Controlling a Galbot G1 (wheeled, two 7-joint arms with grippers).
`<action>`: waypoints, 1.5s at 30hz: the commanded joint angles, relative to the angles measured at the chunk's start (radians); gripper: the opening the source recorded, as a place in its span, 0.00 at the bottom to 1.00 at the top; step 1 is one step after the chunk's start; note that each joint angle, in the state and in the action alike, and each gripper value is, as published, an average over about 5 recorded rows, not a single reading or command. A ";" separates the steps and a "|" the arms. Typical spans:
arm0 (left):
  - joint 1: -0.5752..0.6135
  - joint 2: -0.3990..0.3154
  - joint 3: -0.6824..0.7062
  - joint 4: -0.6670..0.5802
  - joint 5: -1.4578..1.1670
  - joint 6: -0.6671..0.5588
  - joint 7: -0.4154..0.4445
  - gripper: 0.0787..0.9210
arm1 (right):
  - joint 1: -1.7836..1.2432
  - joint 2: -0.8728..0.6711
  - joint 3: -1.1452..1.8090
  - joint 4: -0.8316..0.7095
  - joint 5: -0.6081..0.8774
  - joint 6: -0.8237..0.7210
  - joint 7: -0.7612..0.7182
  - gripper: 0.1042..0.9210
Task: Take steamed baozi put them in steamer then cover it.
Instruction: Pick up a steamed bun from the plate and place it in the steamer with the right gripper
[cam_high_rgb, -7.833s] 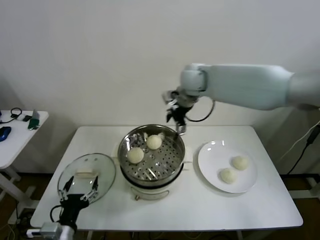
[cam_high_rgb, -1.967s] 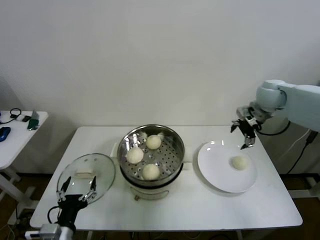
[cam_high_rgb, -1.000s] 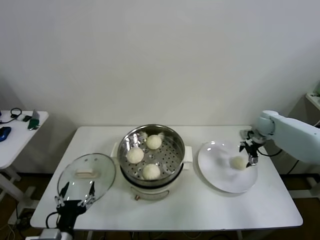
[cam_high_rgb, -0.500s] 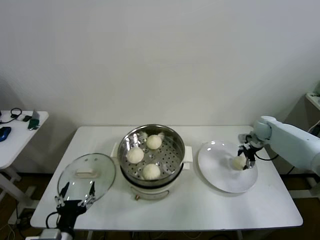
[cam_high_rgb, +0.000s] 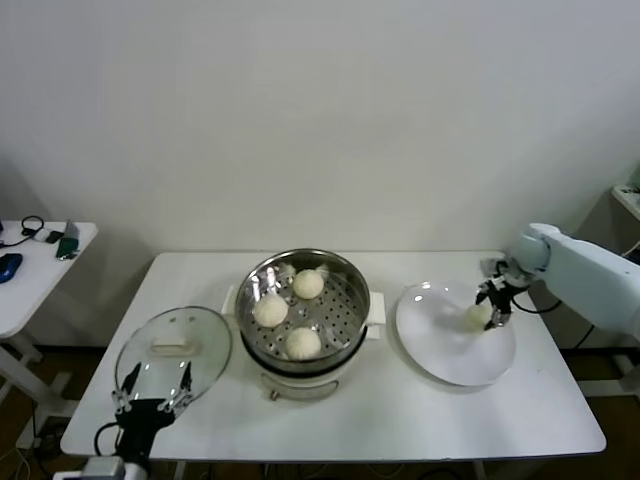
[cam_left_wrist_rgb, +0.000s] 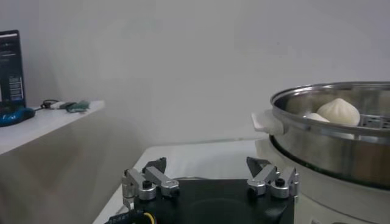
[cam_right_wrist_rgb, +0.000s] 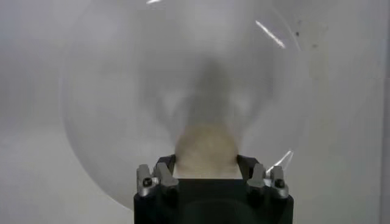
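Note:
Three steamed baozi (cam_high_rgb: 308, 284) (cam_high_rgb: 270, 310) (cam_high_rgb: 303, 342) lie in the shiny steamer (cam_high_rgb: 362, 290) on its cream cooker base. My right gripper (cam_high_rgb: 490, 308) is over the white plate (cam_high_rgb: 450, 350) and is shut on the fourth baozi (cam_high_rgb: 478, 315), holding it just above the plate. In the right wrist view the baozi (cam_right_wrist_rgb: 206, 149) sits between the fingers (cam_right_wrist_rgb: 164, 171) of that gripper (cam_right_wrist_rgb: 206, 167). The glass cover (cam_high_rgb: 205, 345) lies flat on the table left of the steamer. My left gripper (cam_high_rgb: 152, 385) waits open and empty by the cover's near edge; its wrist view (cam_left_wrist_rgb: 207, 170) shows the steamer (cam_left_wrist_rgb: 329, 140) off to one side.
The white table (cam_high_rgb: 400, 415) holds everything; its front edge is close to my left gripper. A small side table (cam_high_rgb: 30, 265) with a computer mouse and cables stands at the far left. A wall is close behind the table.
My right gripper has come down onto the plate, closed on the last baozi and raised it slightly. The left arm has not moved.

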 joint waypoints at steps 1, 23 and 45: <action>-0.011 0.001 0.005 0.002 0.001 0.004 0.000 0.88 | 0.388 -0.061 -0.249 0.297 0.262 -0.084 -0.002 0.71; -0.022 0.028 0.007 -0.017 -0.028 0.013 0.002 0.88 | 0.639 0.191 -0.344 0.809 0.558 -0.361 0.221 0.71; -0.022 0.031 -0.006 -0.023 -0.039 0.017 0.003 0.88 | 0.338 0.314 -0.294 0.587 0.342 -0.389 0.274 0.71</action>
